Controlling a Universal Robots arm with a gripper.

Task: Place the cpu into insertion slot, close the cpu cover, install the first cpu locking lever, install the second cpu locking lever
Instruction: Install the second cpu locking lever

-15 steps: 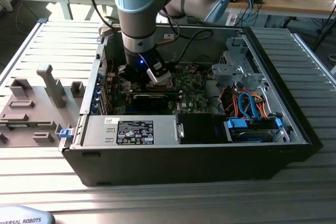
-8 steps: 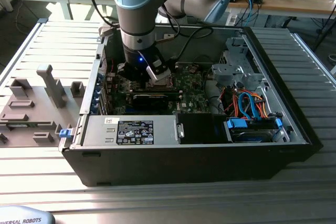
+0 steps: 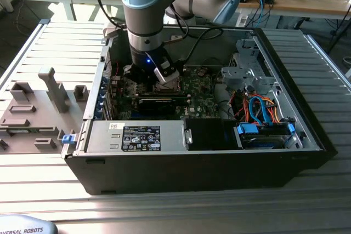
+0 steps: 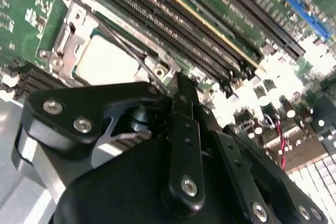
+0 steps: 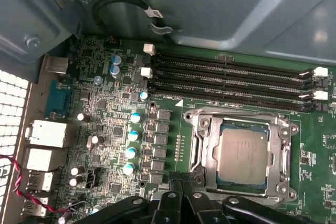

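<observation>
The cpu (image 5: 242, 156), a square chip with a silver-grey top, lies flat in the insertion slot (image 5: 237, 186) on the green board. The cpu cover (image 5: 203, 140) lies down around it, and the chip shows through its window. In the second wrist view a thin wire lever (image 4: 126, 43) slants across the corner of the cover (image 4: 68, 30) beside the cpu (image 4: 105, 61). My gripper (image 5: 184, 176) hangs close over the socket's edge with its black fingers (image 4: 185, 129) together; I cannot tell whether they touch the lever. In the exterior view my gripper (image 3: 159, 79) reaches down into the open computer case.
Long memory slots (image 5: 231, 77) run beside the socket, with capacitors (image 5: 135, 118) and rear ports (image 5: 47, 132) on its other side. A black cable (image 5: 123, 2) loops along the case wall. The case also holds a power supply (image 3: 137, 135), a drive cage (image 3: 249, 72) and blue cables (image 3: 263, 108).
</observation>
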